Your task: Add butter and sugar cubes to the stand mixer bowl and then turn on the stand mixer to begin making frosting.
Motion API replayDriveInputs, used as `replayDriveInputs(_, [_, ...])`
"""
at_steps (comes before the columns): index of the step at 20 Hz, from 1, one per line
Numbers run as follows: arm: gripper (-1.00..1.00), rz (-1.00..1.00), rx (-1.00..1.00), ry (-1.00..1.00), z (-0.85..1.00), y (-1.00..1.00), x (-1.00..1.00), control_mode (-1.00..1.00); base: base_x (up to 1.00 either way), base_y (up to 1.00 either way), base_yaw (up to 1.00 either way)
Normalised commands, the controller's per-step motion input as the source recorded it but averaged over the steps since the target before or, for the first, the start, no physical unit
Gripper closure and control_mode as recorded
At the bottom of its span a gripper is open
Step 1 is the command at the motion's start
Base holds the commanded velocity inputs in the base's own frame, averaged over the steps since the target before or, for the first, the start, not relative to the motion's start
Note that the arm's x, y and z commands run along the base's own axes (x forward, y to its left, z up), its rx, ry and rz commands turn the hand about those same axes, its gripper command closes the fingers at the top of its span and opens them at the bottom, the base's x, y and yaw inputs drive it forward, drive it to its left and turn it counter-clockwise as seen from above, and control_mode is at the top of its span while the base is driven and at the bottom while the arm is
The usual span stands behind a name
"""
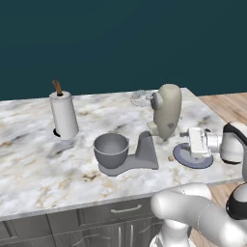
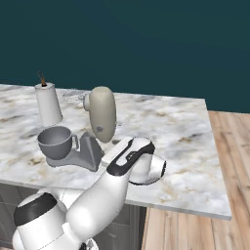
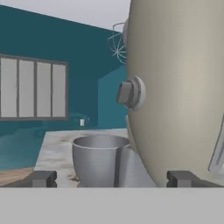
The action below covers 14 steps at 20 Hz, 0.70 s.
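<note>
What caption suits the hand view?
Open gripper faces the stand mixer, its grey bowl beside it.

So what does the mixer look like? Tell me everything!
The mixer is a grey machine standing on the marble counter. It has a flat grey base, a sloped grey neck and a big rounded beige head that tips up and back. A small grey knob sticks out of the side of the head. A deep grey metal bowl sits on the base in front of the neck, and it looks empty.
</note>
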Motion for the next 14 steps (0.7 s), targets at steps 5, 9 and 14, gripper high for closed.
replayDriveInputs(5, [-1.0,0.0,-0.2,0.03,-0.29,-0.25,0.03,-1.0,0.0,0.0,0.0])
replayDriveInputs(9, [-1.0,0.0,-0.19,0.05,-0.38,-0.16,0.0,-1.0,0.0,0.0,0.0])
replayDriveInputs(14, [-1.0,-0.03,-0.08,0.11,-0.29,-0.01,0.12,-1.0,0.0,0.0,0.0])
